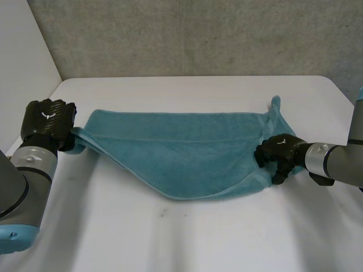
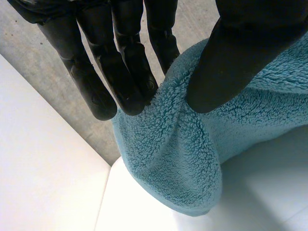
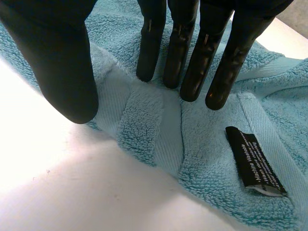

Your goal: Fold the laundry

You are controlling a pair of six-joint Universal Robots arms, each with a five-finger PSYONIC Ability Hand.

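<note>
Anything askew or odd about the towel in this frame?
Nothing damaged. The towel is unevenly folded: its near edge sags in a curve between the left hand and right hand, and one corner pokes out beyond the right hand.

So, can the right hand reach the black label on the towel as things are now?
Probably yes: the black label lies uncovered on the towel just past the fingertips of the right hand, though that hand pinches the towel and must release first.

On the black care tag (image 3: 255, 161) of the teal towel (image 3: 207, 139), "Machine Wash…" can be read; the remaining print is too small.
</note>
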